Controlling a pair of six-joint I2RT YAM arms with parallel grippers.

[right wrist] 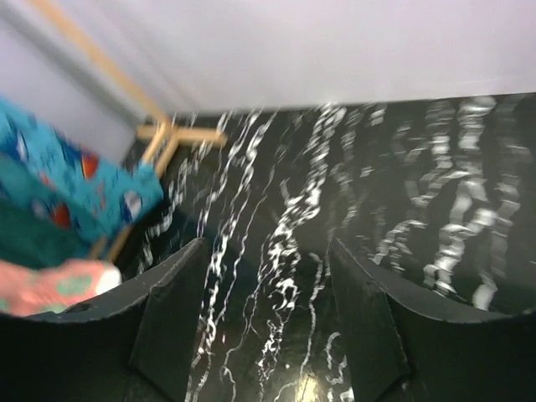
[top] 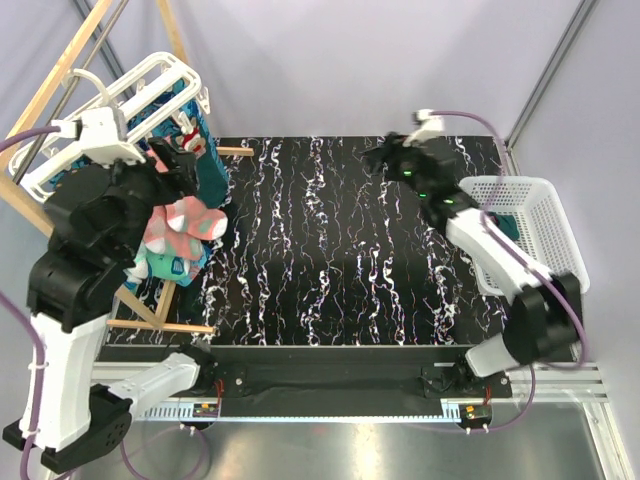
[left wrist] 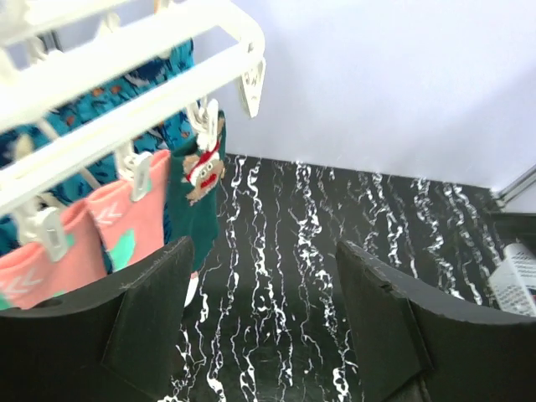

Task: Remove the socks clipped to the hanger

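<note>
The white hanger (top: 150, 85) tilts at the table's back left, its bars (left wrist: 126, 50) crossing the top of the left wrist view. Clipped under it hang coral-pink socks (top: 175, 225) (left wrist: 126, 218), a dark teal sock (left wrist: 197, 197) with a red-and-white figure, and blue patterned socks (left wrist: 109, 100) (right wrist: 75, 193). My left gripper (top: 180, 155) (left wrist: 264, 247) is open and empty, just left of the dark teal sock. My right gripper (top: 385, 155) (right wrist: 266, 247) is open and empty over the back middle of the table, pointing toward the socks.
A white mesh basket (top: 530, 235) (left wrist: 515, 280) stands at the right edge with something dark teal inside. A wooden pole frame (top: 60, 70) (right wrist: 172, 134) holds the hanger, its foot bar (top: 160, 325) lying on the black marbled table (top: 330, 250).
</note>
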